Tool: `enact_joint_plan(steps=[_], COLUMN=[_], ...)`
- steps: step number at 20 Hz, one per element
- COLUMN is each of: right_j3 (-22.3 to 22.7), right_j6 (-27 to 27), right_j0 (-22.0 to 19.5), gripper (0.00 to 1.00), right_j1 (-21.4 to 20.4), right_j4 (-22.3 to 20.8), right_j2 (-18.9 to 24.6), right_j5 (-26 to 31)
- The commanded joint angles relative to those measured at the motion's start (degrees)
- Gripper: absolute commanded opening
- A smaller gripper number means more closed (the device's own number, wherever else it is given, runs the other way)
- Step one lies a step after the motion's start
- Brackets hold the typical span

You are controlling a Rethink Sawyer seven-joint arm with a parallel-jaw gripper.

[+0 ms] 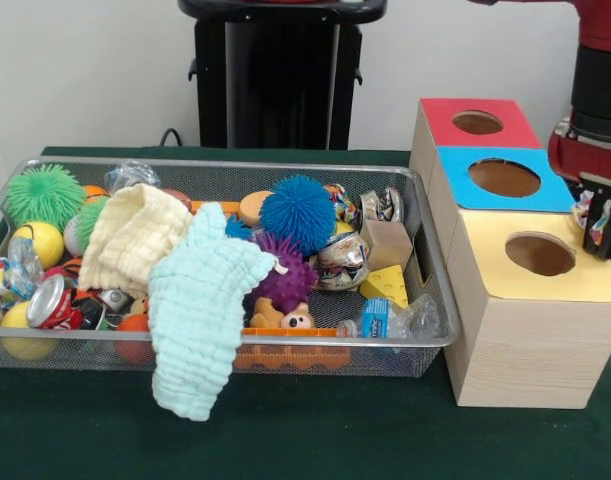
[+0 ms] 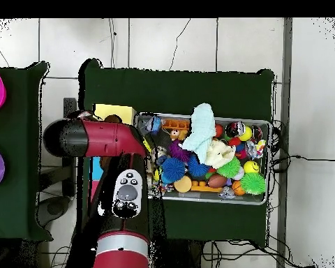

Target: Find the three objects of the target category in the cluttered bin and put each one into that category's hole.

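Note:
The bin (image 1: 285, 166) is a long silver mesh basket on the green table, full of mixed clutter; it also shows in the overhead view (image 2: 269, 164). The yellow-topped wooden box (image 1: 525, 320) stands right of it, with its round hole (image 1: 540, 254) open. My gripper (image 1: 599, 232) hangs at the right edge, just above the yellow top and right of the hole. It is shut on a small crumpled, shiny, colourful item (image 1: 584, 208) that looks like a crushed can. In the overhead view my arm (image 2: 104, 138) hides the gripper and most of the boxes.
A blue-topped box (image 1: 465, 180) and a red-topped box (image 1: 440, 115) stand behind the yellow one. In the bin are a mint cloth (image 1: 200, 310) draped over the front rim, a cream cloth (image 1: 135, 235), spiky balls (image 1: 297, 212) and crushed cans (image 1: 340, 262).

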Motion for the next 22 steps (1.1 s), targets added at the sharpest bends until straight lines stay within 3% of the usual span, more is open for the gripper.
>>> enact_joint_plan(steps=[1,8,15,19,22], right_j3=[1.2,2.2,4.6,0.5,-2.6], right_j6=[2.6,3.2,0.3,8.9,12.6], right_j0=[-6.9,-7.1,-9.1,-2.2,0.9], gripper=[0.00,0.00,0.00,0.00,0.00], right_j1=[5.0,2.3,-2.1,-3.9,-3.6], right_j4=[-1.3,-1.0,-2.0,-2.2,-1.9], right_j2=[2.3,2.7,2.8,-4.5,-7.6], right_j5=[-5.8,-2.5,3.5,15.1,20.1])
